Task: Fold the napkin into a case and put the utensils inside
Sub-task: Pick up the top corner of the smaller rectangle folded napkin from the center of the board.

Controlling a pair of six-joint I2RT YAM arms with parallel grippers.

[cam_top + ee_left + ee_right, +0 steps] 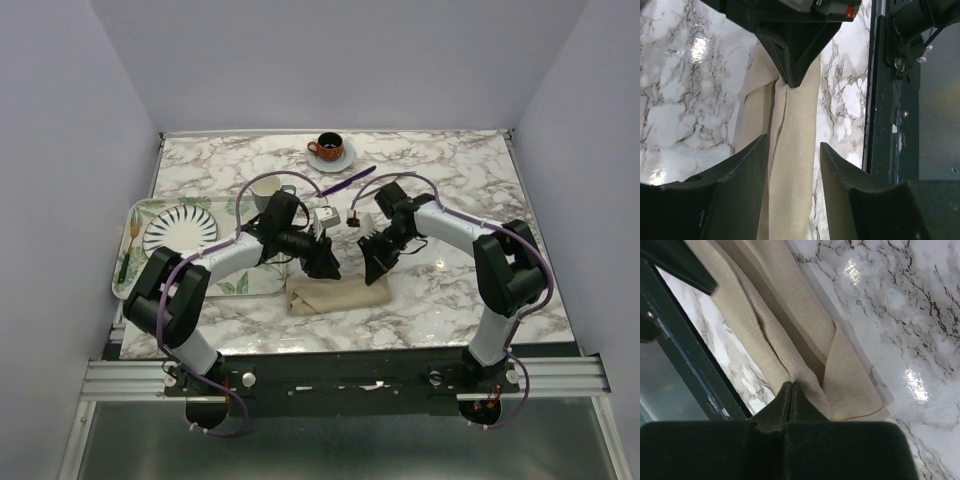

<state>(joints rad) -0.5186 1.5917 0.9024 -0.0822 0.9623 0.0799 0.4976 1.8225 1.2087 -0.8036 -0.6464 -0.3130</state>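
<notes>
Right now my right gripper (791,386) is pinched together on a raised fold of the napkin (810,330), close to the table's (450,300) front edge. My left gripper (794,142) has its fingers apart, above the same cloth with nothing between them. The napkin lies folded into a long band between both arms. The purple knife (345,182) sits well behind, near the cup (329,148).

Marble-patterned worktop (450,300) — folded beige napkin (335,296) near its front edge, leaf-printed tray (137,222) at left, saucer (345,158) by the far edge, purple knife (347,181) near the saucer.
</notes>
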